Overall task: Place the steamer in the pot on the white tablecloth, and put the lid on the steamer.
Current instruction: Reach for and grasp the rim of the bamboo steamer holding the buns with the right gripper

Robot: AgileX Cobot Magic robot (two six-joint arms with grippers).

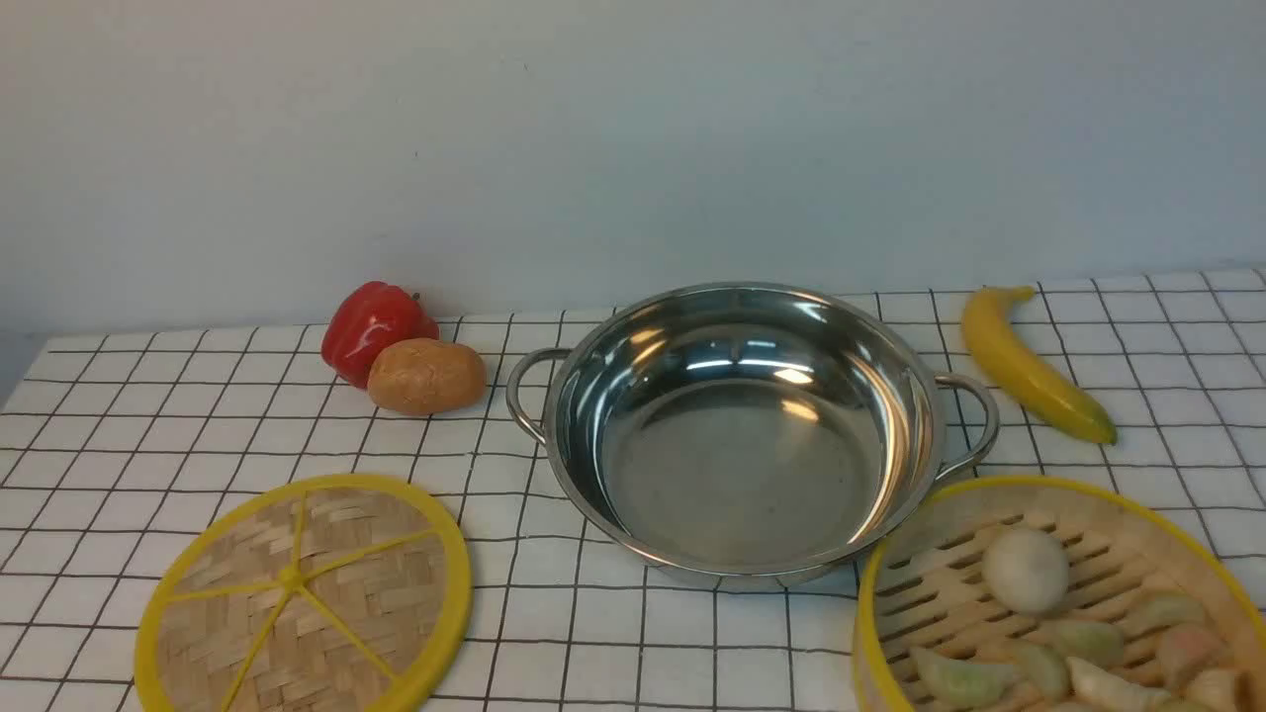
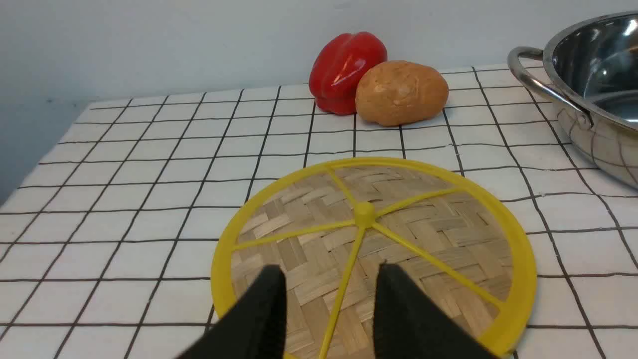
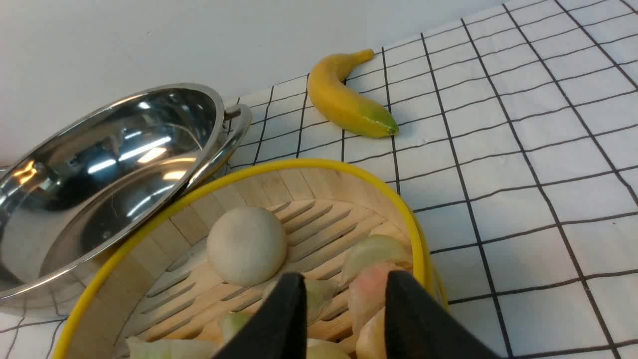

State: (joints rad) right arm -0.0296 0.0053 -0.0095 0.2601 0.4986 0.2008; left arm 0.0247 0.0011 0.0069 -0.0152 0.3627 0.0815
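The pot point(image 1: 732, 475) stands empty at the middle of the white tablecloth point(image 1: 148, 415). Flat on the cloth at the front left lies the lid point(image 1: 297, 593). At the front right, close by the pot's right handle, sits the steamer point(image 1: 940, 593), which holds a white bun point(image 1: 1026, 569) and several dumplings. Neither gripper shows in the front view. In the left wrist view my left gripper point(image 2: 329, 267) hovers open over the lid point(image 2: 423, 224), a yellow spoke showing between its fingers. In the right wrist view my right gripper point(image 3: 344, 274) hangs open over the steamer point(image 3: 299, 184), beside its rim.
A red pepper point(image 1: 371, 321) and a brown potato point(image 1: 425, 376) lie left of the pot, near the back wall. A banana point(image 1: 1029, 366) lies to the pot's right. The cloth's left edge runs well away from the lid.
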